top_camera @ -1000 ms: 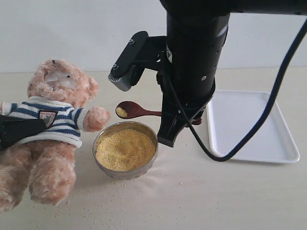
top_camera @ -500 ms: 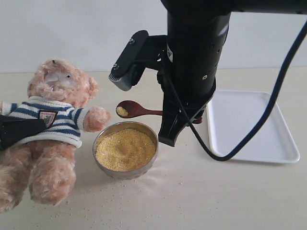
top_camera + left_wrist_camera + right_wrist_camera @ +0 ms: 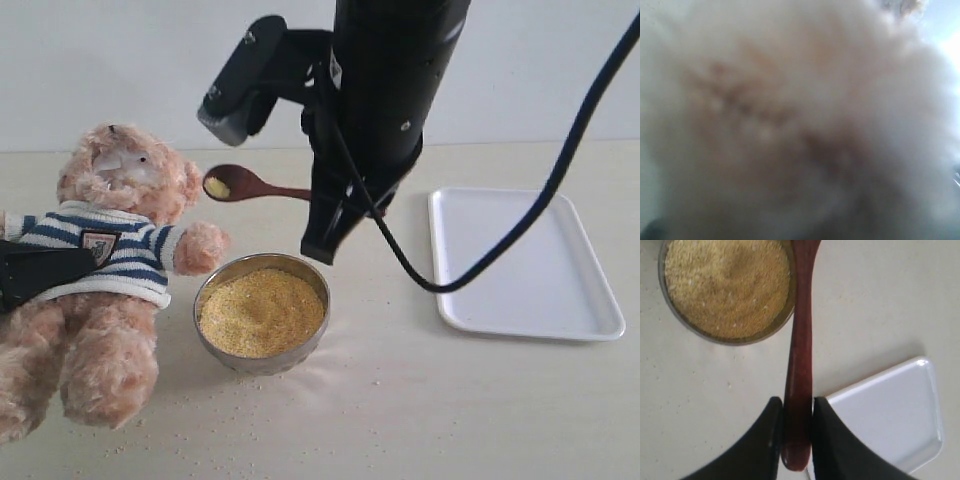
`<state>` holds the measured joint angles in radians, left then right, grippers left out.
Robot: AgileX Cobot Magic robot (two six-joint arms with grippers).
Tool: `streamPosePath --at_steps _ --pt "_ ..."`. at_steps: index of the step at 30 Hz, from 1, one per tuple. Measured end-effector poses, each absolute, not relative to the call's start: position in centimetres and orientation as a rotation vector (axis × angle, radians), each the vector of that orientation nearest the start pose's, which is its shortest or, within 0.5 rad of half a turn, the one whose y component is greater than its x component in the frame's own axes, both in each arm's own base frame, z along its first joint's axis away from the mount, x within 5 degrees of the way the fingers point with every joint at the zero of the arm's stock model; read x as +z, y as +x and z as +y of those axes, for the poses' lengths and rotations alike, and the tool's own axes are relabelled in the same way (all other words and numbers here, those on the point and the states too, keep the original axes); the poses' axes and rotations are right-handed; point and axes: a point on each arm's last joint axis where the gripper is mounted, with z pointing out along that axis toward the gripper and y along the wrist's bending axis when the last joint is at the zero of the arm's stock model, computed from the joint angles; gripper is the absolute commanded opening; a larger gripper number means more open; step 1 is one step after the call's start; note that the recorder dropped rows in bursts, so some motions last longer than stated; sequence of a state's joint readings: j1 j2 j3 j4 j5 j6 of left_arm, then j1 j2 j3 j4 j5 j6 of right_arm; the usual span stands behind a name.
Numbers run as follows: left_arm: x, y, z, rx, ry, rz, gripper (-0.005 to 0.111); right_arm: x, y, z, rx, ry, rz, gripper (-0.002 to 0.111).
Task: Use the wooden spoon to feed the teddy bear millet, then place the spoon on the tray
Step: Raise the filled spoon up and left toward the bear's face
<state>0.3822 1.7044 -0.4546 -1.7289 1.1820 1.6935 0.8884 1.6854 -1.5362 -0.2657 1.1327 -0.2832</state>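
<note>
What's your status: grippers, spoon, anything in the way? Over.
Right gripper shut on wooden spoon, millet loaded, head-high beside teddy bear. Left gripper against bear's torso, jaws unclear. Nothing between spoon and mouth.

Soft, even brightness was spread across the exterior view, and only faint shadows were cast on the table (image 3: 470,420) beside the metal bowl (image 3: 255,362) and the teddy bear (image 3: 130,270). The left wrist view was lost entirely to blurred, unfocused fur. In the right wrist view the wooden spoon (image 3: 799,365) was rendered crisply, and a soft shadow lay along the tray's edge.
</note>
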Motion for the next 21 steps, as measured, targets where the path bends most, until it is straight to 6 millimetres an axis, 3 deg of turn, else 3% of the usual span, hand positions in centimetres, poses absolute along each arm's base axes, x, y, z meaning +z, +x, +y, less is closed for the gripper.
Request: streamPosePath --at_steps 5,11,21 --pt "15.0 23.6 0.5 -1.265 -0.145 2.082 0.005 36.0 24.4 27.0 -0.099 -1.481 2.126 0.0" --pt "15.0 23.6 0.5 -1.265 -0.145 2.082 0.005 38.9 23.9 27.8 0.085 -1.428 2.082 0.0" --pt "15.0 23.6 0.5 -1.265 -0.145 2.082 0.005 38.0 24.0 29.0 0.165 -1.458 2.113 0.0"
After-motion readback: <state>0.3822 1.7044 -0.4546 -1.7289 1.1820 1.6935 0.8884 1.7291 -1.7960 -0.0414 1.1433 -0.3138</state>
